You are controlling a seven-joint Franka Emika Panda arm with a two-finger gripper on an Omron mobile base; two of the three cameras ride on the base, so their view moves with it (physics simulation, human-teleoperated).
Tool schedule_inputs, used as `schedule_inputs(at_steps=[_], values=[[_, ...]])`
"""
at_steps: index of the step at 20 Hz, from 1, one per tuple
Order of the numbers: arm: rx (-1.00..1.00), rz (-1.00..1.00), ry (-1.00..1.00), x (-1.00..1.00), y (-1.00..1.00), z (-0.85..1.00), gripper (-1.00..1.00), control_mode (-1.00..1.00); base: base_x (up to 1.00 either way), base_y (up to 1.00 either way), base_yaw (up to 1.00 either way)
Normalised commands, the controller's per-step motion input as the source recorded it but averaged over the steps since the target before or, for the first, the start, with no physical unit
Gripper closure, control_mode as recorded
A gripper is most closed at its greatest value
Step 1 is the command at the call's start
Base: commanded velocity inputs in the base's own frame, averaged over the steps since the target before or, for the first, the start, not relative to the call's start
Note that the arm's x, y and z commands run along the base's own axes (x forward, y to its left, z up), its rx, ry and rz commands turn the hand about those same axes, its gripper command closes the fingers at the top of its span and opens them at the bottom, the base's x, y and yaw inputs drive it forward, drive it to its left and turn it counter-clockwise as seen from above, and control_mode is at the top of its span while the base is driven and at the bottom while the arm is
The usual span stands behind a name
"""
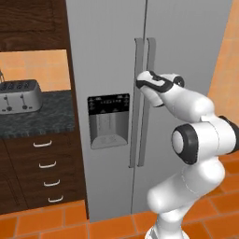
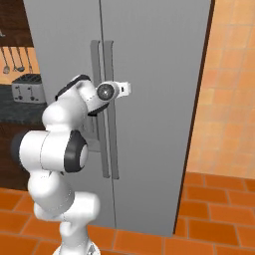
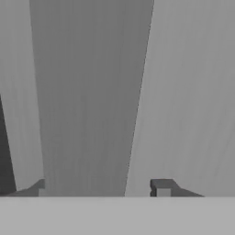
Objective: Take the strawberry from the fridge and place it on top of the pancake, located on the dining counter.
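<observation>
The tall grey fridge stands with both doors shut, a water dispenser panel set in its left door. Two long grey handles run down its middle seam. My gripper is up against the fridge front at handle height, open. One long handle lies between the two fingertips. From the base views the hand covers the fingers. The strawberry, the pancake and the dining counter are out of view.
Left of the fridge a black-topped dark cabinet carries a silver toaster above several drawers. Utensils hang on the wall behind. An orange tiled wall flanks the fridge's right side, above the orange tiled floor.
</observation>
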Motion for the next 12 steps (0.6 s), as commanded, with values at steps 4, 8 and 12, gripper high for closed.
schedule_inputs(at_steps=[4,8,12], values=[[0.00,-0.07,0.19,-0.44,-0.52,0.05,1.00,-1.00,0.00,0.00,0.00],[0.00,-0.05,0.24,-0.93,-0.62,0.23,1.00,-1.00,0.00,0.00,0.00],[0.00,-0.05,0.42,-0.95,-0.70,0.34,1.00,-1.00,0.00,0.00,0.00]])
